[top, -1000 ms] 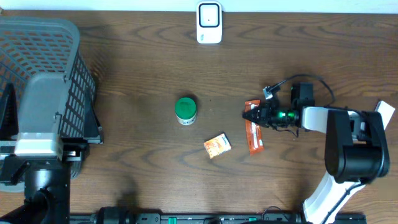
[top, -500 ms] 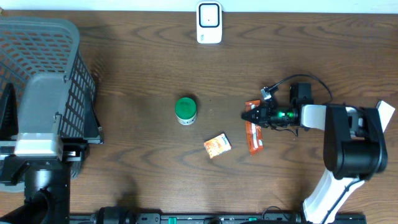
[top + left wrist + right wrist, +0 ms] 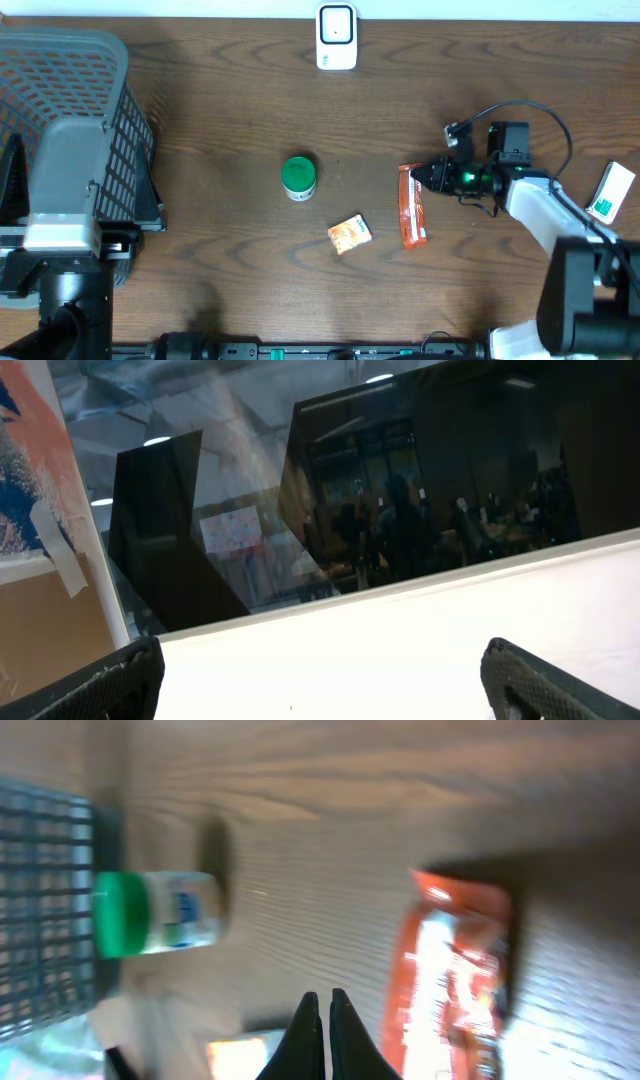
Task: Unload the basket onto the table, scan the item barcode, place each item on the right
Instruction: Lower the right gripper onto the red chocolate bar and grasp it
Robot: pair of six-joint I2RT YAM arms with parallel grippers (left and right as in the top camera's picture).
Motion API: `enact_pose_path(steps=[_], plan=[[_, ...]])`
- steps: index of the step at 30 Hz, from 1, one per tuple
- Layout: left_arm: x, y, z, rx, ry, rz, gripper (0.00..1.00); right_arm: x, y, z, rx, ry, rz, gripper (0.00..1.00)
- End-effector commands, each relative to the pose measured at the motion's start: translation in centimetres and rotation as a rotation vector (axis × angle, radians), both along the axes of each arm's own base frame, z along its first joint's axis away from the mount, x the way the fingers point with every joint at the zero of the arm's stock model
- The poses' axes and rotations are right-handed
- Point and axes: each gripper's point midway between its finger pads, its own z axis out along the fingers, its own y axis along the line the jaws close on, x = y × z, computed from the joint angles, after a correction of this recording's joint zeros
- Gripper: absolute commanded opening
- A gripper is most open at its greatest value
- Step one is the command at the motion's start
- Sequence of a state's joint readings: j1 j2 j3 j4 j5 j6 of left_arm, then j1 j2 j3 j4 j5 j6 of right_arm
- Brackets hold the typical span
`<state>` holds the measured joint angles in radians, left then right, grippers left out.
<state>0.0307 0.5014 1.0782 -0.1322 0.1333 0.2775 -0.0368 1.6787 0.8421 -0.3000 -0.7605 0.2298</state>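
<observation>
Right of desk (image 3: 220, 100) centre, orange foil packet (image 3: 411, 206) lies flat, right gripper (image 3: 424, 176) jaws shut empty beside its top end, left gripper (image 3: 320, 675) jaws wide open, white scanner (image 3: 337, 37) well apart: scan not started.

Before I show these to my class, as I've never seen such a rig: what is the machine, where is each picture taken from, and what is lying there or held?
Two robot arms work at a wooden table. The wide picture looks down from above; the other two come from cameras on the arms' wrists. On the table lie a green-capped bottle, a small orange sachet, a long orange packet, a white scanner at the far edge and a grey basket. The right gripper is shut beside the packet's end, holding nothing. The left gripper is wide open and empty; its camera faces a window.
</observation>
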Motion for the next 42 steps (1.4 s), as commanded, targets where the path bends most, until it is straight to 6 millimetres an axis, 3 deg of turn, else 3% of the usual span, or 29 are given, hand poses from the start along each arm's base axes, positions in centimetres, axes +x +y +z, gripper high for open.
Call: enact_pose_path(steps=[1, 6, 10, 14, 20, 21, 22, 25, 28, 34, 38, 42], plan=[[-0.5, -0.3, 0.3, 0.000, -0.014, -0.019, 0.99, -0.6, -1.1, -3.6, -0.063, 0.081, -0.012, 0.01], [-0.5, -0.3, 0.3, 0.000, -0.014, -0.019, 0.99, -1.9, -2.2, -8.5, -0.144, 0.213, -0.034, 0.01], [-0.5, -0.3, 0.3, 0.000, -0.014, -0.019, 0.99, -2.5, -2.3, -9.5, -0.155, 0.228, -0.011, 0.01], [-0.5, -0.3, 0.3, 0.000, -0.014, -0.019, 0.99, -1.8, -1.7, -7.3, -0.120, 0.156, 0.016, 0.01], [-0.5, -0.3, 0.3, 0.000, -0.014, -0.019, 0.99, -1.3, -1.4, 0.1, -0.108, -0.008, 0.017, 0.01], [-0.5, -0.3, 0.3, 0.000, -0.014, -0.019, 0.99, -1.7, -1.4, 1.4, -0.110, -0.025, 0.016, 0.09], [-0.5, -0.3, 0.3, 0.000, -0.014, -0.019, 0.99, -2.3, -1.3, 2.5, -0.110, -0.033, 0.015, 0.37], [-0.5, -0.3, 0.3, 0.000, -0.014, -0.019, 0.99, -4.5, -1.4, 4.1, -0.118, 0.002, 0.014, 0.99], [-0.5, -0.3, 0.3, 0.000, -0.014, -0.019, 0.99, -6.6, -2.1, 3.7, -0.172, 0.083, -0.001, 0.99], [-0.5, -0.3, 0.3, 0.000, -0.015, -0.019, 0.99, -9.3, -2.8, 0.4, -0.217, 0.171, 0.002, 0.99], [-0.5, -0.3, 0.3, 0.000, -0.015, -0.019, 0.99, -10.2, -2.2, -1.7, -0.174, 0.147, 0.007, 0.93], [-0.5, -0.3, 0.3, 0.000, -0.015, -0.019, 0.99, -11.0, -2.0, -3.9, -0.151, 0.139, -0.023, 0.93]])
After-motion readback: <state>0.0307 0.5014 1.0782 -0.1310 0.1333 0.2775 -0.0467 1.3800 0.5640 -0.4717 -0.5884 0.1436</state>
